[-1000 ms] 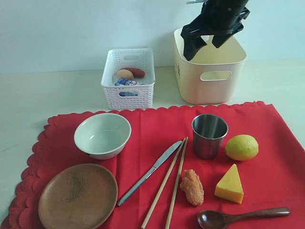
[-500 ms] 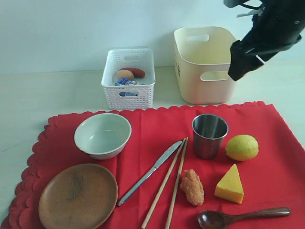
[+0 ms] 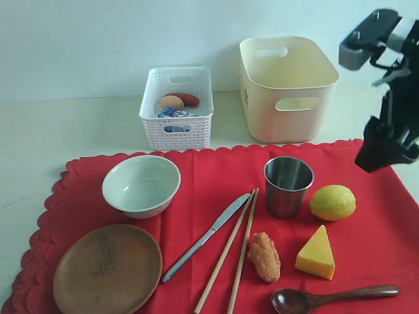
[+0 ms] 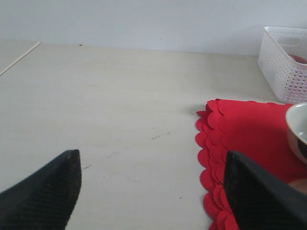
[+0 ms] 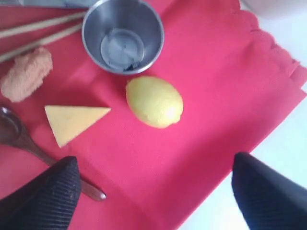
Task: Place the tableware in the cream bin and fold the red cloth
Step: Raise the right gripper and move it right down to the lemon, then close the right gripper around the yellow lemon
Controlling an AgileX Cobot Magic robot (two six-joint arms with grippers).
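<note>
- Fingers (image 5: 43,196) of the right gripper (image 5: 156,194) stand spread, gripping nothing, above the red cloth's (image 3: 196,176) right edge by the lemon (image 3: 332,201), likely ready for the lemon. And the left gripper (image 4: 151,191)?
- Spread too, empty, over bare table (image 4: 120,120) off the cloth's left edge.
- Tableware?
- All on the cloth: spoon (image 3: 291,301) and plate (image 3: 108,268) at its near edge, then knife (image 3: 226,216), chopsticks (image 3: 220,261), bowl (image 3: 141,185), cup. Beyond the far edge the cream bin (image 3: 288,91) looks empty; clearing probably precedes folding.
</note>
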